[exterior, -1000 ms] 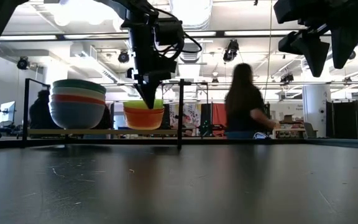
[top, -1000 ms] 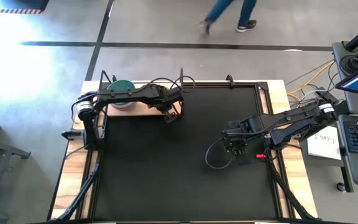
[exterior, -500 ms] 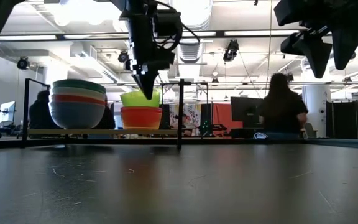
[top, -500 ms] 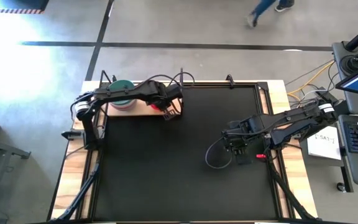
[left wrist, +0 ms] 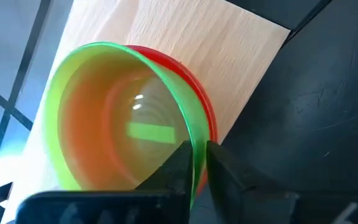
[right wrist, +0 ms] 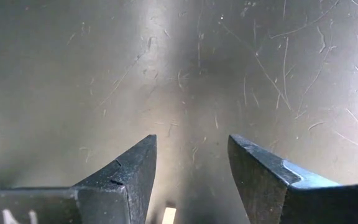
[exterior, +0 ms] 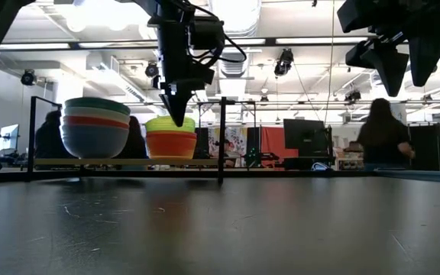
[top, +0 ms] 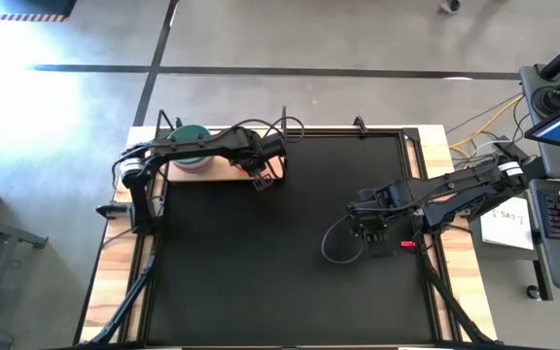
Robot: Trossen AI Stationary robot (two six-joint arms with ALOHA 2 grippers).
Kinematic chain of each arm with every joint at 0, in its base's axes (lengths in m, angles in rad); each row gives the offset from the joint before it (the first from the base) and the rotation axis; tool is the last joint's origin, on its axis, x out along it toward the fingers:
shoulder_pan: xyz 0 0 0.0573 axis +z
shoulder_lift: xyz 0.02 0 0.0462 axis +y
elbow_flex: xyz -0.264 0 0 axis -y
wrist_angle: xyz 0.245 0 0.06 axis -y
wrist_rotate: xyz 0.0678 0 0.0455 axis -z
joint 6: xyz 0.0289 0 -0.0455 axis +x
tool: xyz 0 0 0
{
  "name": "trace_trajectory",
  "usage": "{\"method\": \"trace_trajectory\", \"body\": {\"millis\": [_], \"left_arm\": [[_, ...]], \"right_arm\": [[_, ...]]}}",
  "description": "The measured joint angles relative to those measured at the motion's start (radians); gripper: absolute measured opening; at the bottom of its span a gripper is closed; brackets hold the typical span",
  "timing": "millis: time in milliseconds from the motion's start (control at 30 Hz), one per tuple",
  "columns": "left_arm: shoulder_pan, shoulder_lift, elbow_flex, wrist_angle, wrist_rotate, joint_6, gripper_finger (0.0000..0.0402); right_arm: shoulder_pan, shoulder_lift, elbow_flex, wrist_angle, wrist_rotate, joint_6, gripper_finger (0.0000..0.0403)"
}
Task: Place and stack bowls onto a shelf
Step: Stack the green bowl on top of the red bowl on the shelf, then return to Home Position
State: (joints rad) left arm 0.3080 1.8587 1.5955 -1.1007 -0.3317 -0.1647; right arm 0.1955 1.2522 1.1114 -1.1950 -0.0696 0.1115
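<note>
Two small bowls nest on the shelf (exterior: 128, 162); my left gripper (left wrist: 197, 163) pinches the yellow-green bowl (left wrist: 114, 118) rim (thin, light, slippery plastic); right gripper (right wrist: 191, 168) open, well off the shelf.

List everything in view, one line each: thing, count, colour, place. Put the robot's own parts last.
Large bowls: four visible, nested; teal on top, then white, red, blue-grey at the bottom; at the shelf's left end.
Small bowls: two visible, yellow-green nested in orange; on the shelf, right of the large stack.
Shelf: one, light wood with black uprights; far left corner of the table.
Mat: one, black; covers the tabletop.
People: at least two, dark figures; in the room behind.
Left hand: fingers either side of the yellow-green bowl's rim, over the shelf.
Right hand: open, empty, above the mat's right side.
</note>
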Motion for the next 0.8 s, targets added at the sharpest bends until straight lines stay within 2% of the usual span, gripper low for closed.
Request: {"method": "trace_trajectory", "body": {"millis": [233, 533, 700, 800], "left_arm": [[0.000, -0.005, 0.031, -0.064, 0.000, 0.011, 0.0076], [-0.046, -0.103, 0.079, -0.119, -0.002, -0.043, 0.0084], [-0.124, -0.204, 0.053, -0.121, -0.002, -0.104, 0.0084], [-0.191, -0.274, 0.029, -0.118, -0.037, -0.159, 0.0084]], "right_arm": [[0.000, -0.002, -0.001, -0.006, 0.000, -0.018, 0.0187], [0.000, -0.062, -0.010, 0.018, 0.002, -0.076, 0.0187], [-0.007, -0.166, -0.070, 0.171, 0.002, -0.110, 0.0187], [-0.013, -0.238, -0.136, 0.293, 0.001, -0.124, 0.0187]]}}
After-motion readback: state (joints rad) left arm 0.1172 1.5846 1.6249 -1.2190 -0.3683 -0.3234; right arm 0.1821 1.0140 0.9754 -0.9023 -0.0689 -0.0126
